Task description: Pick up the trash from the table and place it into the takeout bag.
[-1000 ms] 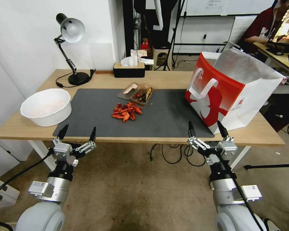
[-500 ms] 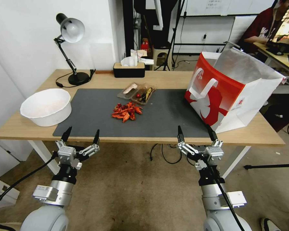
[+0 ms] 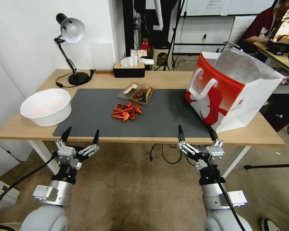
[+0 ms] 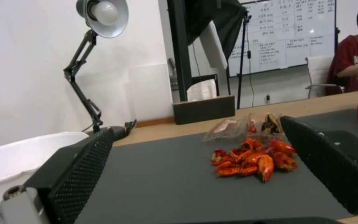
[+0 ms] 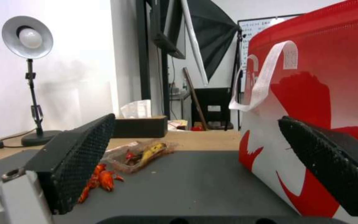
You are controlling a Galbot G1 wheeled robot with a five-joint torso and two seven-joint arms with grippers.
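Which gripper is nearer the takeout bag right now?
Right. The right gripper hovers open at the table's front edge, just below the takeout bag; the left gripper is open, far across toward the white bowl.

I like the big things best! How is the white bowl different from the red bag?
The white bowl is round, low and plain white; the takeout bag is boxy, tall, and red and white with loop handles. The bowl sits at the table's left end, off the dark mat; the bag stands at the right end, partly on the mat. Both are open at the top and stand upright.
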